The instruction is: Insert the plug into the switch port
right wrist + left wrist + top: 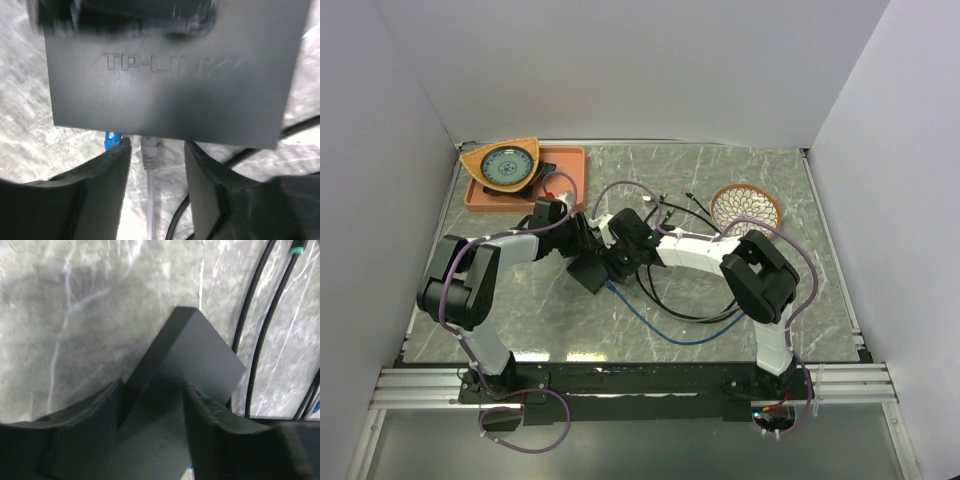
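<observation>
An orange rectangular tray [572, 168] sits at the far left corner of the grey marble-patterned table [780, 300]. It holds a tan fan-shaped plate [503, 165] with a round teal face. A brown round bowl [747, 208] with a white petal pattern inside stands at the far right, well apart from the tray.

White walls [620, 70] close 3 sides of the table. Black cables [672, 312] and a blue cable [665, 338] loop across the near middle, and the barest tabletop lies at the near left.

The 2 arms bend in from either side, elbows outward, and their forearms meet at the table's centre over the matte-black rectangular box [170, 85].

The left gripper [154, 390] is at the edge of the box, with one finger over its top face and the other close beside it. Whether those fingers press the box cannot be told.

The right gripper [157, 145] has its jaws spread. The white plug [149, 155] stands between them, touching neither. The plug's front end meets the box's long edge, just beside a blue plug [112, 140]. The switch port itself is hidden under that edge.
</observation>
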Controlling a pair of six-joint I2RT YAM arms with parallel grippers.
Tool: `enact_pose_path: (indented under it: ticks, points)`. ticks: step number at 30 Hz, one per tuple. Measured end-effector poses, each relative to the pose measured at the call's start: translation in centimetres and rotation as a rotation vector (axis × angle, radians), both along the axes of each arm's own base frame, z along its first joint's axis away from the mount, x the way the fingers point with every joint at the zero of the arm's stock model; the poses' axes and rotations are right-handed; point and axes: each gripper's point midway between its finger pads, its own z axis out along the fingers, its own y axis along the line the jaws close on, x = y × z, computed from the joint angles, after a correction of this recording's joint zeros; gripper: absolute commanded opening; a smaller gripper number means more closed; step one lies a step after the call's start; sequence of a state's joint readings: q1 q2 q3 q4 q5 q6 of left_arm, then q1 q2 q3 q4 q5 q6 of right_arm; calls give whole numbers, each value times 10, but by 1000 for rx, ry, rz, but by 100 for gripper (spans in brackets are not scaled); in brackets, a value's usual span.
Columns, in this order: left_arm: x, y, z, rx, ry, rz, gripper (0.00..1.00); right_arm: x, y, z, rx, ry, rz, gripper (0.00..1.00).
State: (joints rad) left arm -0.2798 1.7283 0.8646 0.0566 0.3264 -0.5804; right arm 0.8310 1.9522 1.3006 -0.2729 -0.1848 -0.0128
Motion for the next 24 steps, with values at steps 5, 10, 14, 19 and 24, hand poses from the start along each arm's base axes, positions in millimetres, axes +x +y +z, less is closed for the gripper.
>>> enact_pose_path:
  ticks: [5,10,14,19,24]
  points:
    - [-11,2,6,21,40,2,81,8,-2,25,36,-84,-13,81]
    - [-18,13,26,59,25,32,86,19,-4,59,67,-176,-44,99]
    - [-15,18,63,59,-73,54,93,27,-13,79,61,-236,-86,99]
    - [-14,22,121,23,-231,77,96,41,-30,97,41,-279,-170,100]
    - [-19,27,172,-10,-371,97,96,61,-55,111,56,-285,-305,99]
